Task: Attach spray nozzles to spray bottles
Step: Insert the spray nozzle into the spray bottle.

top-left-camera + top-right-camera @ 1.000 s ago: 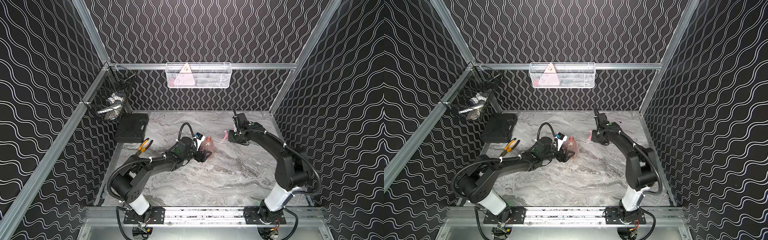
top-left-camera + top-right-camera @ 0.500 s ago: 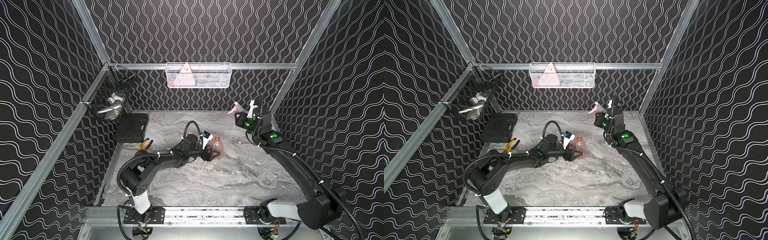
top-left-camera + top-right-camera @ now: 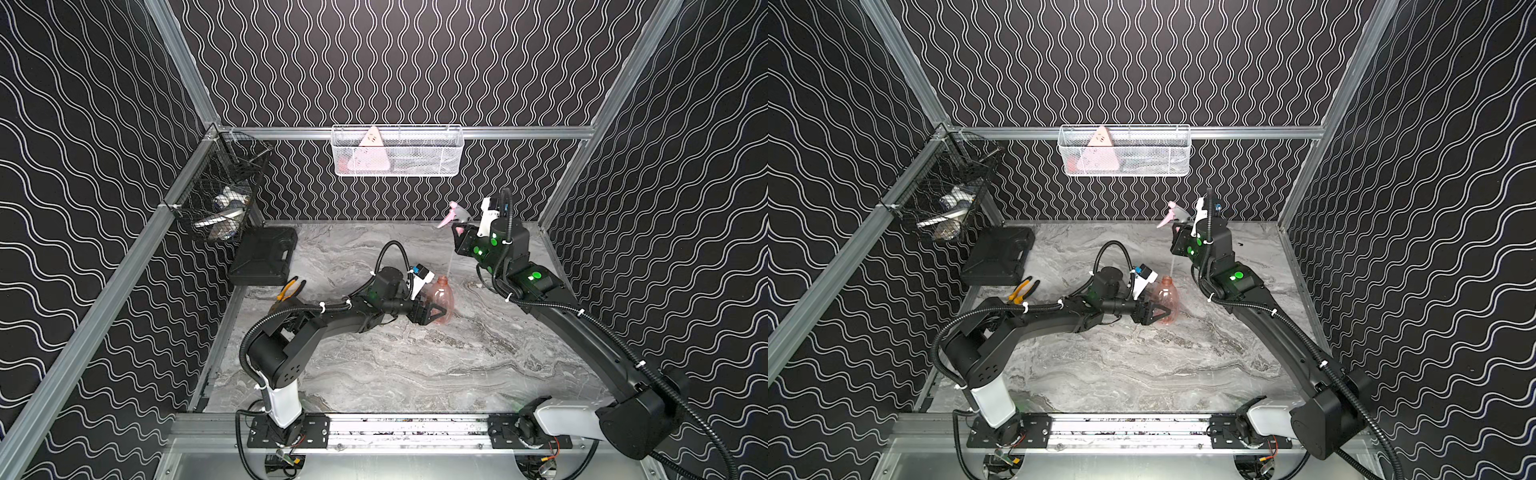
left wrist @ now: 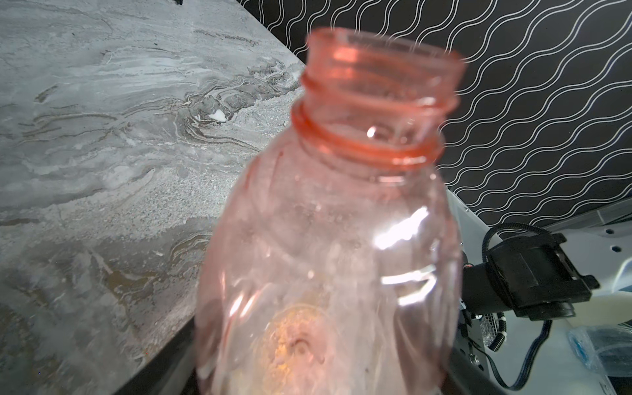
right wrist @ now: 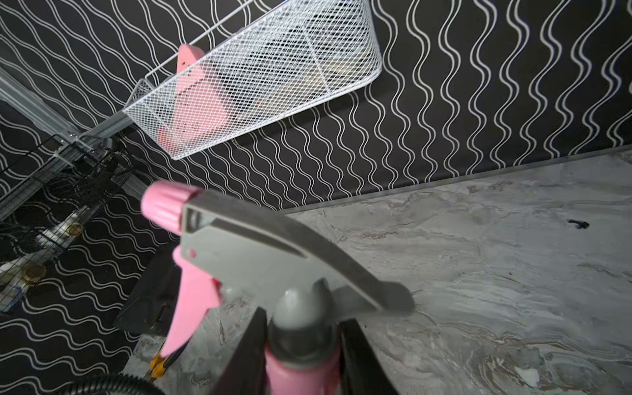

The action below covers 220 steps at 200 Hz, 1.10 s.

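Observation:
The spray bottle (image 3: 443, 300) (image 3: 1168, 301) is translucent pink and stands upright at mid-table with its threaded neck bare. My left gripper (image 3: 434, 313) (image 3: 1156, 313) is shut on its lower body, and the bottle (image 4: 342, 239) fills the left wrist view. The spray nozzle (image 3: 454, 213) (image 3: 1172, 213) has a grey body, a pink tip and a pink trigger. It is held high at the back right, with my right gripper (image 3: 461, 228) (image 3: 1179, 228) shut on its pink collar. In the right wrist view the nozzle (image 5: 266, 253) sits between dark fingers (image 5: 246, 352). Its thin tube (image 3: 1170, 262) hangs towards the bottle's mouth.
A white mesh basket (image 3: 415, 166) on the back wall holds a pale pink triangular plate (image 3: 368, 156). A black wire basket (image 3: 220, 203) hangs at the left wall. Below it lie a black case (image 3: 264, 255) and yellow-handled pliers (image 3: 289, 289).
My right gripper has lifted the nozzle off the table and shifted it a little left. My left gripper has carried the bottle slightly to the right.

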Motion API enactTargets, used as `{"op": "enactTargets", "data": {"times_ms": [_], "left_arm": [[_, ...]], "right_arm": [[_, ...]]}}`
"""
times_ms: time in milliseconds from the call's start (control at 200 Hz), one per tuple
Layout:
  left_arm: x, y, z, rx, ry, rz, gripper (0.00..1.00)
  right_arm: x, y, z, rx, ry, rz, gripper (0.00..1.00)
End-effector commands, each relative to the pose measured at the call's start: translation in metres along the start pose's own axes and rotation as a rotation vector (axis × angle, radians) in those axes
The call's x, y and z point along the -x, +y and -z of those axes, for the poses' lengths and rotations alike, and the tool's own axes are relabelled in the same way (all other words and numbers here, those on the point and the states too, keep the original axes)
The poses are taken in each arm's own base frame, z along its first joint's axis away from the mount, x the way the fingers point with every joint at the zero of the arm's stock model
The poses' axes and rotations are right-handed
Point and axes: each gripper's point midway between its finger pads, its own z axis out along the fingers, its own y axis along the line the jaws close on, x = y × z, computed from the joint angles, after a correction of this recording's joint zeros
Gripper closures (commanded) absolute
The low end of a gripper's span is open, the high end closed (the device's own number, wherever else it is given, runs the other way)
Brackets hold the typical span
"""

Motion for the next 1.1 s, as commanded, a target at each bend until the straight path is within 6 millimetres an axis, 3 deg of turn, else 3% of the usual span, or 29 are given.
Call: {"op": "enactTargets", "data": {"times_ms": [0,385,786,806,851,1096], "left_arm": [[0.007,-0.006,0.000,-0.019,-0.011,-0.041,0.39],[0.011,-0.011,0.005,-0.007,-0.018,-0.066,0.39],[0.045,-0.003,0.017,0.071,-0.105,-0.108,0.40],[0.046,-0.004,0.017,0.071,-0.108,-0.111,0.40],[0.050,-0.004,0.018,0.073,-0.114,-0.117,0.40],[0.058,-0.005,0.024,0.100,-0.127,-0.147,0.40]], "right_arm": [[0.007,0.005,-0.004,0.014,-0.045,-0.009,0.73],[-0.011,0.005,-0.015,0.014,-0.012,0.003,0.73],[-0.025,0.010,0.006,0.003,-0.017,0.042,0.73],[-0.037,0.005,0.005,-0.011,0.004,0.052,0.73],[-0.040,0.005,0.006,-0.011,0.006,0.055,0.72],[-0.046,0.003,0.010,-0.032,-0.001,0.067,0.70]]}}
